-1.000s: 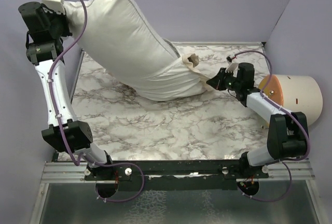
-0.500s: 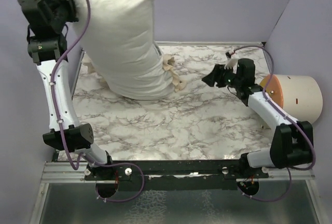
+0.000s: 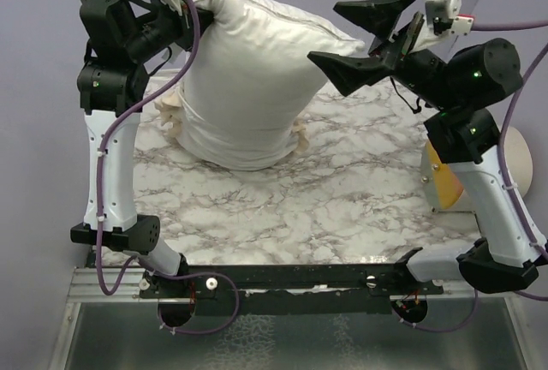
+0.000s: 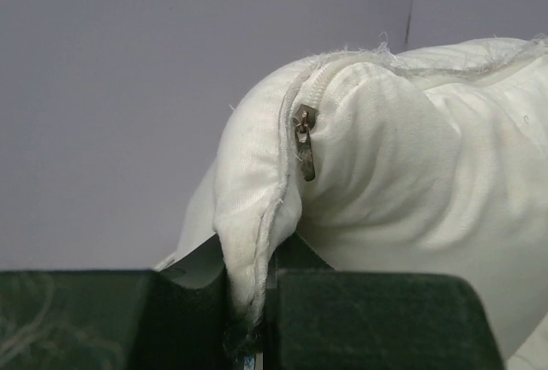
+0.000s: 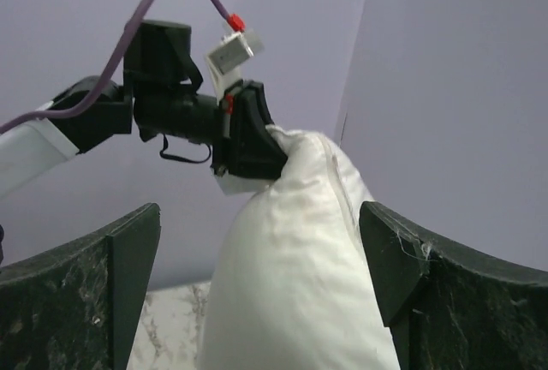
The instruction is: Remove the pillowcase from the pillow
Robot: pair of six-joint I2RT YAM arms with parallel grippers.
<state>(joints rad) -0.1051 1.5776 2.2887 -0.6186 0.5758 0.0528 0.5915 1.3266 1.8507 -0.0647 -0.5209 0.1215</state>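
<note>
White fabric corner of the pillowcase (image 3: 248, 79), zip pull (image 4: 304, 139) beside it, is pinched tight in the left hand (image 3: 193, 19). The cover hangs plump, pillow hidden inside, base on the bench (image 3: 342, 207) amid bunched cream trim (image 3: 169, 117). Right hand (image 3: 324, 32) spread wide, empty.

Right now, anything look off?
The pillowcase looks inside out: white face and frayed seam outward, cream trim bunched low. The left gripper pinches one corner by the zipper, so it stands on end on the table, stuffed. The right gripper is open, gripping nothing.
</note>
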